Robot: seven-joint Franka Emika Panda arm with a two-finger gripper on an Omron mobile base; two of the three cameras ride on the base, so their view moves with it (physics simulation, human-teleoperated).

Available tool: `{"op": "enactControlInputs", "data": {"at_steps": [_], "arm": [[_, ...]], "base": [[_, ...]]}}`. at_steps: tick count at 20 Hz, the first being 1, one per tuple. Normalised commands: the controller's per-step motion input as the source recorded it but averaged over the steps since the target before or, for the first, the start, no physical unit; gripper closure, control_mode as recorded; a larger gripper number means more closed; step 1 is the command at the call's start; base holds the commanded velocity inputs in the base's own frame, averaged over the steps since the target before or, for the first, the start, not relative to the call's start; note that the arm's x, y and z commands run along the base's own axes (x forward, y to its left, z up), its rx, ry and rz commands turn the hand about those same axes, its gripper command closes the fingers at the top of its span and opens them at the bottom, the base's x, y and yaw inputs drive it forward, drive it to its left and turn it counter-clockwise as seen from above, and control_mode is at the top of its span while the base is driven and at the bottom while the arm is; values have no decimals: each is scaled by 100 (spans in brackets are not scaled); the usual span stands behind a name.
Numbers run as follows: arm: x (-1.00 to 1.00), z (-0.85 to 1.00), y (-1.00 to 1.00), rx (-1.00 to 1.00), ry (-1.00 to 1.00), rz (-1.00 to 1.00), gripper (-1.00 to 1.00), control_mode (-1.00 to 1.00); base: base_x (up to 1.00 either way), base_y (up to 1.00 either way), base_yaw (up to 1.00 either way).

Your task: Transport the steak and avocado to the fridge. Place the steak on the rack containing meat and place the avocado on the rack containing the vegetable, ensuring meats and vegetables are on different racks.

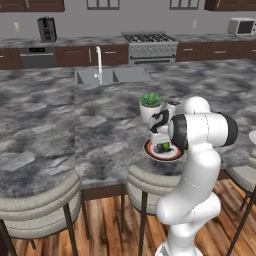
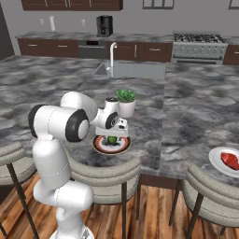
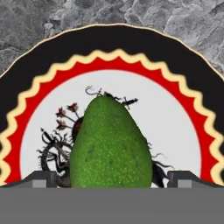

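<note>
Pincer low over plate, tips spread wide, one each side of avocado, nothing clamped; contact with fruit not discernible. Avocado lies on centre of plate, white middle with dark drawing, red scalloped band, black rim. Plate sits near front edge of grey marbled surface. Potted plant just behind plate. Steak on separate white plate well off to right. Stools tucked under surface edge.
</note>
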Motion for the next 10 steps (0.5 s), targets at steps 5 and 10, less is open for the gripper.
{"op": "enactControlInputs", "data": {"at_steps": [5,10], "arm": [[0,-7,0,0,1,0,100,-100],[-1,-12,0,0,8,0,100,-100]], "base": [[0,0,0],[0,0,0]]}}
